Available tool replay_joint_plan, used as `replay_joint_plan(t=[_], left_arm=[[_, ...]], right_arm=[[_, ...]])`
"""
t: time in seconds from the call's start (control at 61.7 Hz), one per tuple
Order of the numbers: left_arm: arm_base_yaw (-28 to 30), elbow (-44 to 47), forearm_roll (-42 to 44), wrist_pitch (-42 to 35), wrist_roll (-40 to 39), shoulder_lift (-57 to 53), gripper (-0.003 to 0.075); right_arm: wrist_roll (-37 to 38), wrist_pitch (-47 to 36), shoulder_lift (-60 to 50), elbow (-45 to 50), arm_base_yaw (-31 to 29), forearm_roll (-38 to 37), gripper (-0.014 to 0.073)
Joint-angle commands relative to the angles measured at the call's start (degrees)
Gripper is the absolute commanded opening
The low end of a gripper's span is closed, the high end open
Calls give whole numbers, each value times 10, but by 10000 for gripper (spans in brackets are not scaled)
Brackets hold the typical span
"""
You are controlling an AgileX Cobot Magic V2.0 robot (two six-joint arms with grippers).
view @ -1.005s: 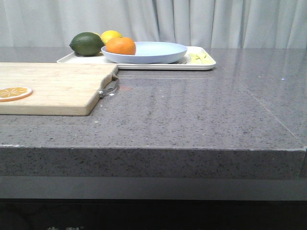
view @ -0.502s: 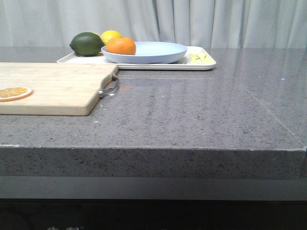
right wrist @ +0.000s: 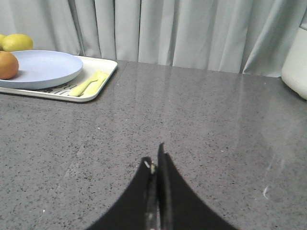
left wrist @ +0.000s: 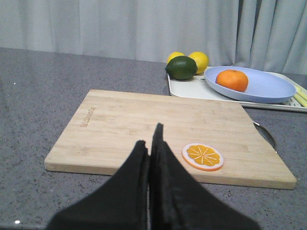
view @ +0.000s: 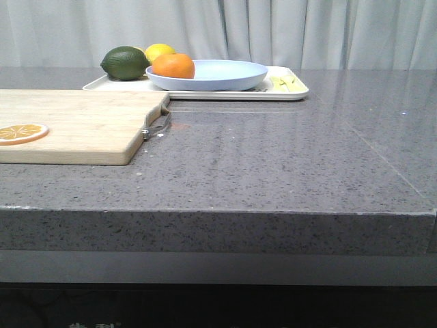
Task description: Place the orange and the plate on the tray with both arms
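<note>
Orange [view: 173, 65] lay inside the plate [view: 218, 74], at its 9 o'clock side in the front view, touching the plate's inner surface. The plate rested on the tray [view: 287, 92], which sat at the far side of the worktop [view: 273, 164], toward 12 o'clock from the robot. A dark green fruit [view: 125, 62] and a yellow lemon [view: 158, 51] stood on the tray just beside the plate, at its 9 to 10 o'clock. Pale yellow-green utensils [view: 285, 83] lay on the tray at the plate's 3 o'clock.

A wooden cutting board [view: 75, 123] lay on the worktop nearer than the tray, carrying an orange slice [view: 22, 132] near its front edge; a metal handle [view: 157, 126] showed at the board's right end.

The left hand [left wrist: 152, 143] was closed, fingers pressed together and holding nothing. It hovered over the near edge of the board, with the slice just beside it at 3 o'clock and the orange well apart, toward 1 o'clock in the left wrist view.

The right hand [right wrist: 156, 165] was likewise closed and held nothing. It hung over bare worktop, with the plate, tray and orange [right wrist: 7, 64] well apart toward 10 o'clock in the right wrist view. A white object [right wrist: 296, 62] stood at the far right of that view; what it was could not be told.
</note>
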Motion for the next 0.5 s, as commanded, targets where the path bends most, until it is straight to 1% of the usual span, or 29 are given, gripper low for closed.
replay_joint_plan(t=[0.0,0.292,0.405,0.438,0.486], left_arm=[[12,17,-17,-78,-4,-13,-17],[16,146,-17,-175,-4,-13,-17],[16,169,-17,-202,-4,-13,-17],[16,169,-17,-195,-4,-13,-17],[16,168,-17,-204,-4,-13,-17]], right_arm=[[-5,-51,6,-15,0,0,-67],[-5,-51,6,-15,0,0,-67],[-5,-51,6,-15,0,0,-67],[-5,-51,6,-15,0,0,-67],[-5,-51,6,-15,0,0,-67]])
